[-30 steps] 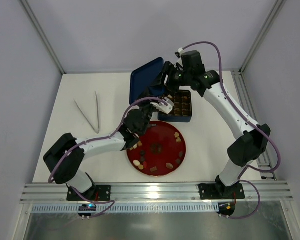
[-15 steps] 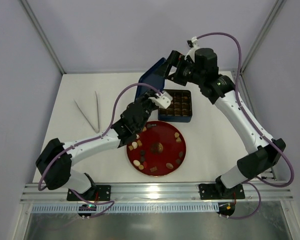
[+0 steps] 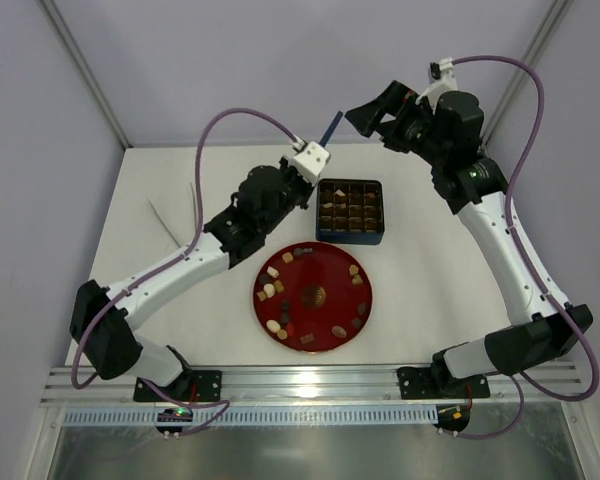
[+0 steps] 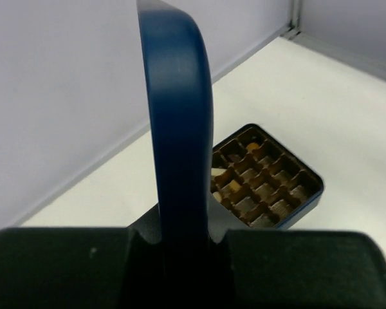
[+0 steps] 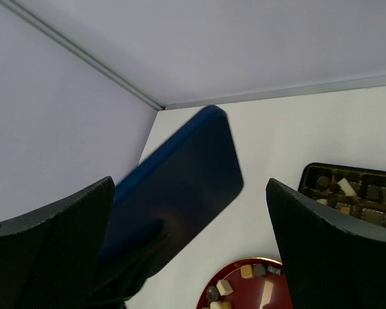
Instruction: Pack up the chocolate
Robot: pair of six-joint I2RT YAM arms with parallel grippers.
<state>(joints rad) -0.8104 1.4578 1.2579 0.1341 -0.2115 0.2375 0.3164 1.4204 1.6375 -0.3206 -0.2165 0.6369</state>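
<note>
Top view: left gripper pinches the blue lid edge-on, raised at 11 o'clock of the tin, probably to keep the compartments reachable. The chocolate lies partly in the tin and partly on the red plate at the tin's 7 o'clock.
Left wrist: lid upright between the jaws.
Right wrist: right gripper wide and empty. A second ago it crowded the lid; now it is backed off.

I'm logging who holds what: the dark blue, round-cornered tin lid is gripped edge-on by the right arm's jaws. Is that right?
Not quite. The left gripper is the one gripping the dark blue, round-cornered tin lid edge-on, as the left wrist view shows. The right gripper has its jaws wide open and holds nothing.
</note>
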